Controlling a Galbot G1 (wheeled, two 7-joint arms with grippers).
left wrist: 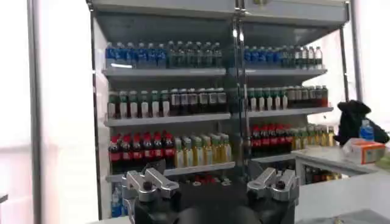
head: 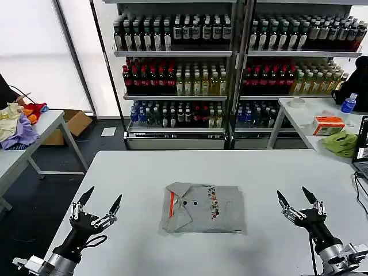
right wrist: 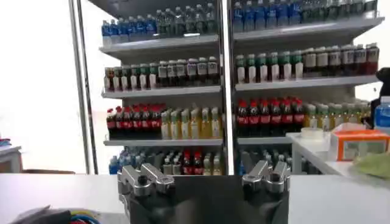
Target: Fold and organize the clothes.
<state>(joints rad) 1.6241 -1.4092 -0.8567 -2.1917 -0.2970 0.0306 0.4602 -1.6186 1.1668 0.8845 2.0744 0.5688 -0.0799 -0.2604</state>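
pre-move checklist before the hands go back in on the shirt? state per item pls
1. Collared shirt folded into a compact rectangle at the table's middle: ok.
2. Placket and chest print facing up: ok.
3. Left hand open, raised clear of the shirt on its left: ok.
4. Right hand open, raised clear on the shirt's right: ok.
5. Nothing held in either hand: ok.
6. Second shirt to fold within reach: cannot tell. The heap of garments lies on the side table, far left.
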